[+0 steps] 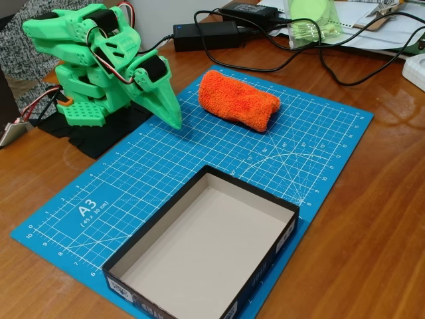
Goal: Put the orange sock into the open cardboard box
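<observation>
Box (199, 252) nearest; sock (238, 100) beside jaws (171, 114).

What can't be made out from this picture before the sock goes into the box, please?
- Open cardboard box: near corner cut off by the fixed view's bottom edge; side print too small to read.
- Orange sock: underside hidden against the blue cutting mat.

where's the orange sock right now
In the fixed view the orange sock lies on the blue cutting mat, upper centre, right of the gripper and beyond the open cardboard box.
</observation>
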Tool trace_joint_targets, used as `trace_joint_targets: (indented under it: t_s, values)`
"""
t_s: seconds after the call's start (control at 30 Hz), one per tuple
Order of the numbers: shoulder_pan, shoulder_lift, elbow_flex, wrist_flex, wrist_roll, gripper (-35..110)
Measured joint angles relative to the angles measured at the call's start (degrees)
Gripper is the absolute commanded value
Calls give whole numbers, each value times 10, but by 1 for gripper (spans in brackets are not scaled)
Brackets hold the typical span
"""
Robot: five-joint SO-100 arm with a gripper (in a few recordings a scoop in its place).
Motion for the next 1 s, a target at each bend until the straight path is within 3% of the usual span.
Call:
trace_joint_targets:
  t_s: [0.07,0.2,0.6,0.7,0.83,1.0]
  values:
    - [0,0,0,6,-3,0]
    - [-6,0,0,21,-142,0]
    - [-2,0,0,19,-214,0]
    - [-4,0,-11,23,-272,0]
    - [-25,-66,-118,23,-359,1]
    - [-117,-324,-368,83,-397,7]
